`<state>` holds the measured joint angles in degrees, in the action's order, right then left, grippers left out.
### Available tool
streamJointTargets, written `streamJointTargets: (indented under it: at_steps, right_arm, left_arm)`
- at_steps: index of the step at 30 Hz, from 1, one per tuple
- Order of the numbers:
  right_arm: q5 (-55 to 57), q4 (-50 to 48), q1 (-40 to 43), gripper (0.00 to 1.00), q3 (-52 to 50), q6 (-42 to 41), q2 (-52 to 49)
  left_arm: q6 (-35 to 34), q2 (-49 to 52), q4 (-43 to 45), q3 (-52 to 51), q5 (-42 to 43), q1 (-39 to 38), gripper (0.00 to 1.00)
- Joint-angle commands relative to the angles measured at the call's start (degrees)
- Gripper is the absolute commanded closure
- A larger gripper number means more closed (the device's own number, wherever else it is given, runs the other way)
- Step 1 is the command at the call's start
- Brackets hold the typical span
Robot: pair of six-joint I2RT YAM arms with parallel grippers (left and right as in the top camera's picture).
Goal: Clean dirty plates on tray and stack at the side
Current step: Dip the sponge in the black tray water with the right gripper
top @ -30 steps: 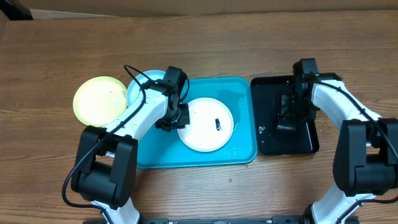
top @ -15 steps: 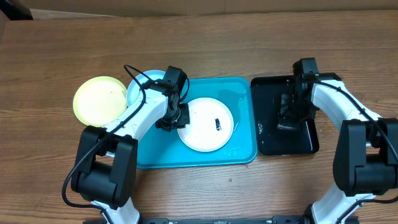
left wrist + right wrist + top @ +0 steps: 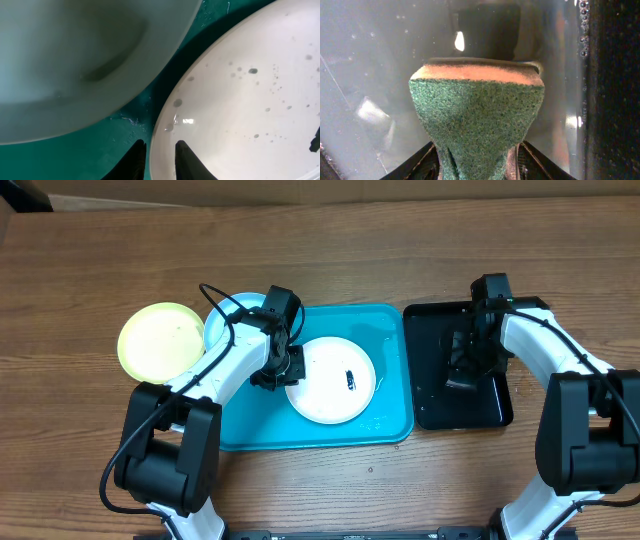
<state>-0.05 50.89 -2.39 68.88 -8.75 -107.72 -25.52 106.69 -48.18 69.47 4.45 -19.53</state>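
Observation:
The white plate point(image 3: 330, 390) lies on the turquoise tray point(image 3: 300, 430) with a dark smear near its middle and small specks across it point(image 3: 250, 100). My left gripper point(image 3: 272, 378) point(image 3: 160, 143) is shut on this plate's left rim, one finger over the plate and one on the tray side. The light blue plate point(image 3: 228, 320) point(image 3: 75, 65) sits at the tray's back left corner, partly under my left arm. The yellow-green plate point(image 3: 158, 340) rests on the table to the left. My right gripper point(image 3: 460, 375) point(image 3: 477, 150) is shut on a green sponge point(image 3: 477, 110).
A glossy black tray point(image 3: 430, 330) stands right of the turquoise tray, its wet bottom point(image 3: 365, 60) under the sponge. Water droplets lie on the turquoise tray point(image 3: 75, 155) around the plates. Bare wooden table surrounds both trays.

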Motion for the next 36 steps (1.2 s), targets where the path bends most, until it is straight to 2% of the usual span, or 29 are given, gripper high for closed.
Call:
streamJointTargets:
  at_steps: [1, 15, 24, 26, 31, 33, 36]
  right_arm:
    - [0.0, 0.0, -0.2, 0.49, 1.4, -1.6, 1.2]
    - [8.2, 0.4, -5.3, 0.47, 2.0, -3.3, 1.2]
    - [8.2, 0.2, -5.3, 0.53, 2.0, -3.5, 1.2]
    - [8.2, 0.0, -5.3, 0.59, 2.0, -3.5, 1.2]
    - [8.2, -0.1, -5.3, 0.61, 2.0, -3.5, 1.2]
    - [8.1, -0.1, -5.3, 0.96, 2.0, -3.5, 1.2]
    - [7.9, -0.5, -5.3, 0.96, 2.1, -3.5, 1.2]
  left_arm:
    - [-0.9, 0.9, 0.0, -0.3, 0.0, -0.4, 0.77]
    - [-0.9, 0.9, 0.0, -0.3, 0.0, -0.4, 0.77]
    - [-0.9, 0.9, -0.3, -0.3, 0.0, -0.4, 0.77]
    - [-0.9, 0.9, -0.2, -0.3, 0.0, -0.4, 0.77]
    - [-0.9, 0.9, -0.2, -0.3, 0.0, -0.4, 0.77]
    - [-0.9, 0.9, -0.2, -0.3, 0.0, -0.4, 0.77]
    - [-0.9, 0.9, -0.1, -0.3, -0.2, -0.4, 0.77]
